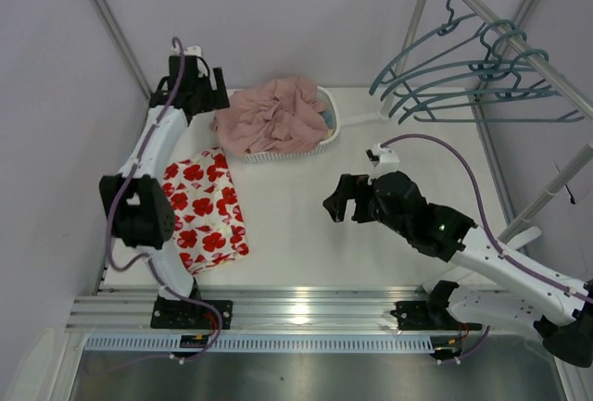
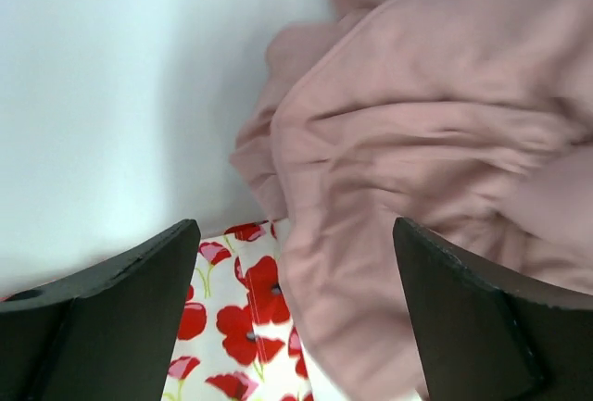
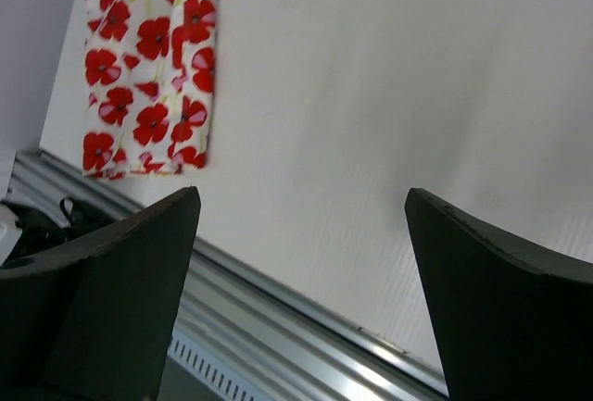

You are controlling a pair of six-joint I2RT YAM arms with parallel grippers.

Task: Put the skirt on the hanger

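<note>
The left arm [image 1: 156, 142] goes up from its base and reaches toward 12 o'clock. The left pincer [image 1: 215, 97] at its tip has both fingers spread wide. The right arm [image 1: 491, 248] bends low at the far right and reaches toward 10 o'clock, and the right pincer [image 1: 335, 203] is spread wide too, gripping nothing.
</note>
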